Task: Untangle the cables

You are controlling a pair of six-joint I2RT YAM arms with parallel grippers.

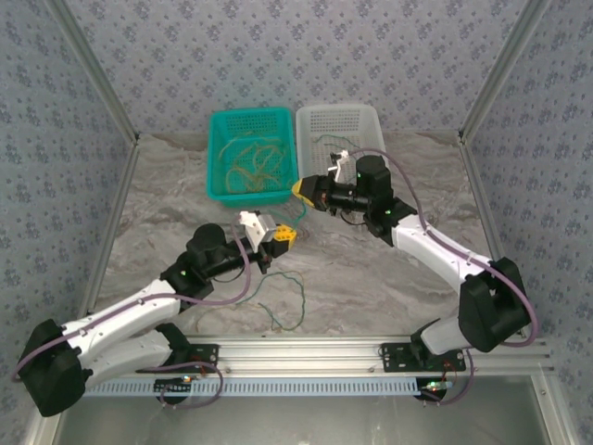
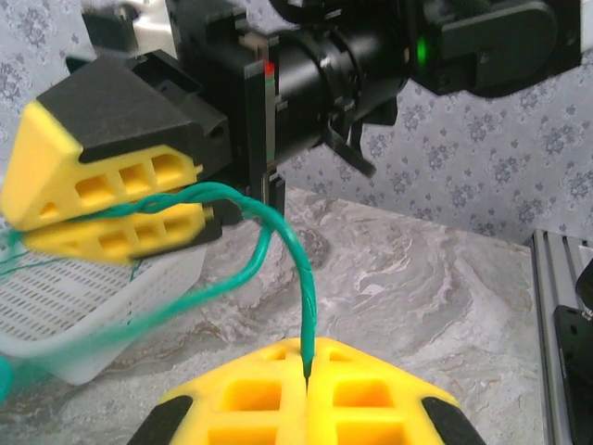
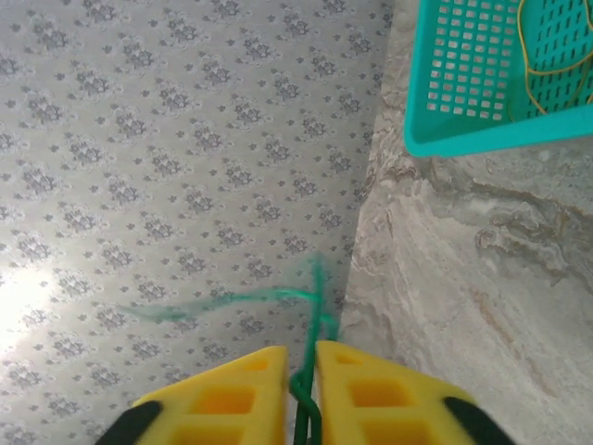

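A dark green cable [image 2: 288,243] runs slack between my two grippers above the table. My left gripper [image 2: 306,360] is shut on one end of it, which sticks up from between the yellow fingers. My right gripper [image 3: 302,363] is closing on a twisted green strand [image 3: 313,301] that trails off blurred to the left. From above, the left gripper [image 1: 288,235] sits just below the right gripper [image 1: 298,189], and more green cable [image 1: 301,297] lies looped on the table. Yellowish-tan cables [image 1: 252,163] lie curled in the teal basket [image 1: 214,158].
A white basket [image 1: 374,130] stands to the right of the teal one at the back. The right gripper's yellow fingers [image 2: 102,199] and black wrist are close in front of the left wrist camera. Patterned walls enclose the table, and a metal rail runs along the near edge.
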